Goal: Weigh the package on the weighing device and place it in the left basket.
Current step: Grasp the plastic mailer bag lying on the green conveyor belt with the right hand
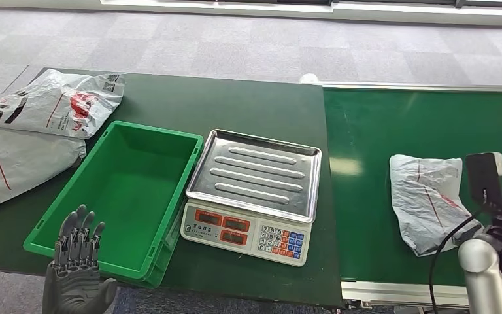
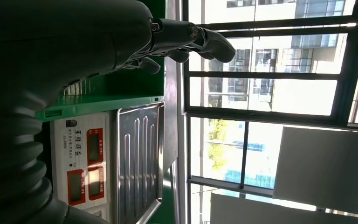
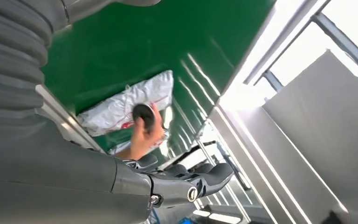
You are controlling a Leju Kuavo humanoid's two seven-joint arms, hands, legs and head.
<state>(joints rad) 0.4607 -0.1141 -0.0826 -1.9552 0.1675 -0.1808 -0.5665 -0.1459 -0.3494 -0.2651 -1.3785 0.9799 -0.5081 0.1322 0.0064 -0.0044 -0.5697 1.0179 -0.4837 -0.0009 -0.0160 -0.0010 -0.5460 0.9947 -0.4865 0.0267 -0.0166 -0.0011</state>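
On my head view the left hand (image 1: 77, 258) is raised at the near edge of the table, fingers straight and slightly apart, holding nothing and touching nothing; it hangs just in front of the near rim of the green basket (image 1: 125, 260). The left wrist view agrees: the dark fingers (image 2: 205, 39) reach out into free air. The right hand (image 3: 182, 184) has its fingers stretched out and close together, empty, above the belt; in the head view I can see its silver arm and wrist camera at the lower right. I count at least two packages, crumpled grey-white mailer bags lying on the green conveyor belt (image 1: 399, 118), well to the right of the scale (image 1: 251, 196), whose steel tray is bare. One basket sits just left of the scale, touching it or nearly so. Two more grey mailer bags (image 1: 52, 101) overlap on the table's far left.
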